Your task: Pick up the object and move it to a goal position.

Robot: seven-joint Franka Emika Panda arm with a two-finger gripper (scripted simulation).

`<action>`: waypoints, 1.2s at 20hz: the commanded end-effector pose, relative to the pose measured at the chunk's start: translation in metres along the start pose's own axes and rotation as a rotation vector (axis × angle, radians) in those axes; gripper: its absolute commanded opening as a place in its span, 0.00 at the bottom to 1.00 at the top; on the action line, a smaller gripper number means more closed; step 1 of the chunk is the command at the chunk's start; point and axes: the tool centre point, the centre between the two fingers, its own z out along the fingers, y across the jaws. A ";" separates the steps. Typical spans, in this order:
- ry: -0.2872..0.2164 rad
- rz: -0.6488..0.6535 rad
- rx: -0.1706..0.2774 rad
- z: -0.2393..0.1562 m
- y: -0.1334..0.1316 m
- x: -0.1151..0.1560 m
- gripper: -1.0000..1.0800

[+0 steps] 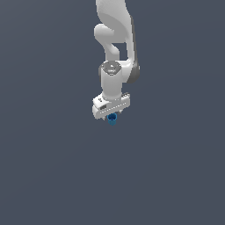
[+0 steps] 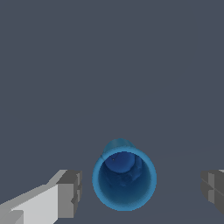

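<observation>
The arm hangs at the upper middle of the exterior frame, its gripper [image 1: 111, 115] pointing down over the blue object [image 1: 112, 119]. In the wrist view the hollow blue object [image 2: 124, 178] sits between the spread fingers [image 2: 70, 193], touching neither.

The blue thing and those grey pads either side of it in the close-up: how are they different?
The blue cup is round, hollow and bright blue; the pads of the tool are blocky, flat-faced and grey. The cup is a single piece sitting in the middle, while the pads come as a pair flanking it. A gap shows between the cup and each pad, so neither touches it.
</observation>
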 end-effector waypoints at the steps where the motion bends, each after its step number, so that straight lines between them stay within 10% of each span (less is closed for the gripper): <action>1: -0.005 -0.036 0.001 0.005 -0.004 -0.007 0.96; 24: -0.011 -0.074 0.003 0.056 -0.009 -0.017 0.96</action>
